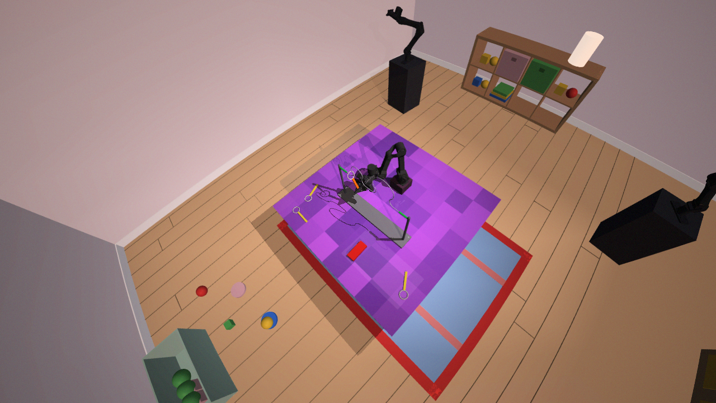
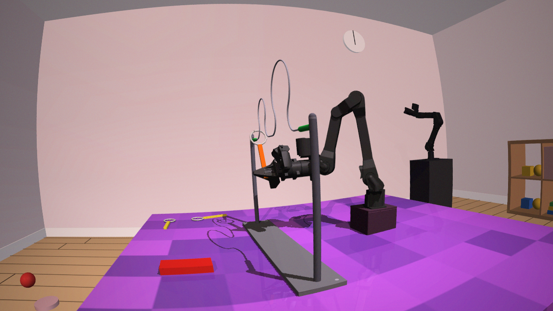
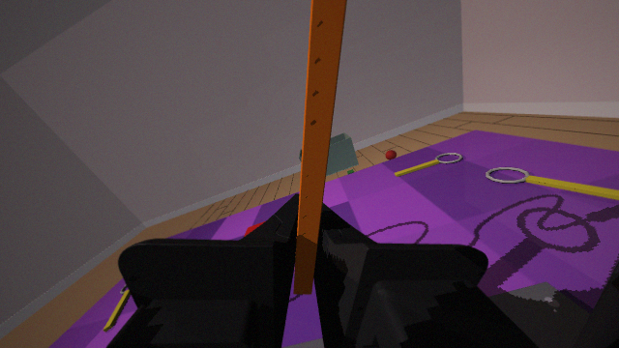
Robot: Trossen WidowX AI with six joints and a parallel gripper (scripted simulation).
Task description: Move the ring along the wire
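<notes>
Your gripper (image 1: 356, 186) (image 2: 258, 173) (image 3: 304, 200) has the orange handle (image 1: 355, 183) (image 2: 262, 155) (image 3: 319, 106) clamped; the ring (image 1: 351, 174) (image 2: 251, 141) is by the far post's green end (image 1: 343, 169) (image 2: 254, 139). Keep the grey wire (image 1: 391, 192) (image 2: 289, 92) centred, turn the ring square to each bend, go slow.

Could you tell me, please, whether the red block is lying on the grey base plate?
No, the red block lies on the purple tabletop, beside the plate.
</notes>
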